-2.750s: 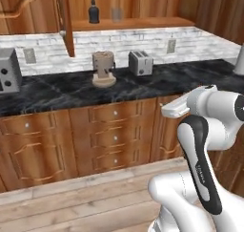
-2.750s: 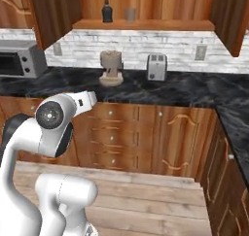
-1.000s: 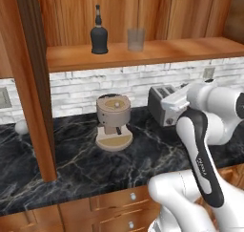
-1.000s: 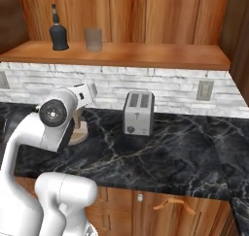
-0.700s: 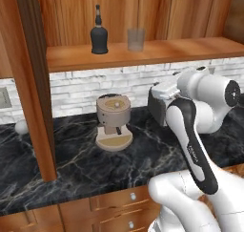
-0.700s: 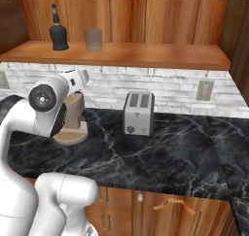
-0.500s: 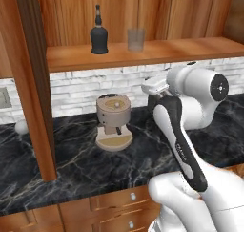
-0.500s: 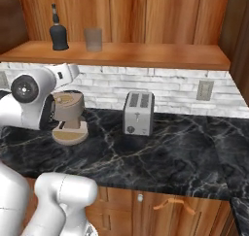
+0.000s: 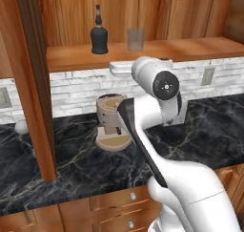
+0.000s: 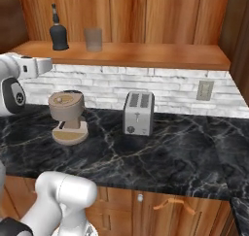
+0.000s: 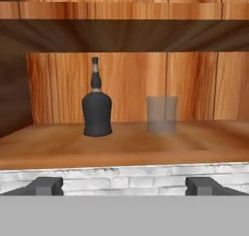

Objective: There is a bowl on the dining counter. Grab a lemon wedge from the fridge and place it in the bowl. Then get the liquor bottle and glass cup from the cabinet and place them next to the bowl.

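A dark liquor bottle (image 11: 97,109) stands upright on the open cabinet shelf (image 11: 121,145), with a clear glass cup (image 11: 162,114) a short way to its right. The same liquor bottle (image 9: 98,36) and glass cup (image 9: 136,39) appear on the shelf in the left base view, and the bottle (image 10: 58,30) and cup (image 10: 93,39) again in the right base view. My gripper (image 11: 125,186) is open, its fingertips (image 11: 46,185) wide apart with nothing between them. It hangs level with the shelf's front edge, short of both things and facing them.
On the black marble counter (image 9: 71,164) below the shelf stand a brown coffee machine (image 9: 112,121) and a silver toaster (image 10: 138,112). An open wooden cabinet door (image 9: 33,83) juts out at the left. The white brick wall holds an outlet (image 10: 205,90).
The base had driven up to the counter earlier. Over the last second the arm swung left across the toaster and coffee machine, turning the hand toward the shelf. The jaws stayed open.
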You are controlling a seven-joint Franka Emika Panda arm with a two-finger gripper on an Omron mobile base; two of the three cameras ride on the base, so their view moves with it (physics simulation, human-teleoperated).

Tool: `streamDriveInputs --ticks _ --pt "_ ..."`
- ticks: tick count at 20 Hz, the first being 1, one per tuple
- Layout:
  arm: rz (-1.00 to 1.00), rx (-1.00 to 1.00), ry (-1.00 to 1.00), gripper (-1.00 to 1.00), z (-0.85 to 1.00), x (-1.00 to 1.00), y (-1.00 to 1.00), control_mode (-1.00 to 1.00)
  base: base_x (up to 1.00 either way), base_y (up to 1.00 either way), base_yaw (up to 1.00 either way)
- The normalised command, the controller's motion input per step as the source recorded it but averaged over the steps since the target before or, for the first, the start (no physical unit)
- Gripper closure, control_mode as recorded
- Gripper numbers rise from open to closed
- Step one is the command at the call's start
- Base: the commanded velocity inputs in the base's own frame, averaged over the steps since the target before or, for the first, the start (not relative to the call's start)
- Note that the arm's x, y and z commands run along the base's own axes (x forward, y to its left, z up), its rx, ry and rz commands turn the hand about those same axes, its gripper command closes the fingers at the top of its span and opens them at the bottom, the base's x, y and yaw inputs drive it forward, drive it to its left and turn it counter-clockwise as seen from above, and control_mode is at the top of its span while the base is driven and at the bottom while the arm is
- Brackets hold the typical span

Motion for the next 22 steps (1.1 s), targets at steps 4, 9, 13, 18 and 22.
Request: streamDriveInputs --ticks 4,9,13,18,22 --pt "-0.04 0.31 -0.02 -1.00 0.48 0.42 0.14 -1.00 0.00 0.00 0.00" --pt "0.00 0.04 -0.04 -1.00 0.01 0.13 0.02 -1.00 0.00 0.00 0.00" --pt "0.08 0.00 -0.02 -1.00 0.04 0.14 0.00 -1.00 0.00 0.00 0.00" --pt "0.22 -0.01 -0.14 -1.00 0.24 0.25 0.00 -1.00 0.00 0.00 0.00" --pt "0.11 0.00 -0.10 -1.00 0.02 0.04 0.00 -1.00 0.00 0.00 0.00"
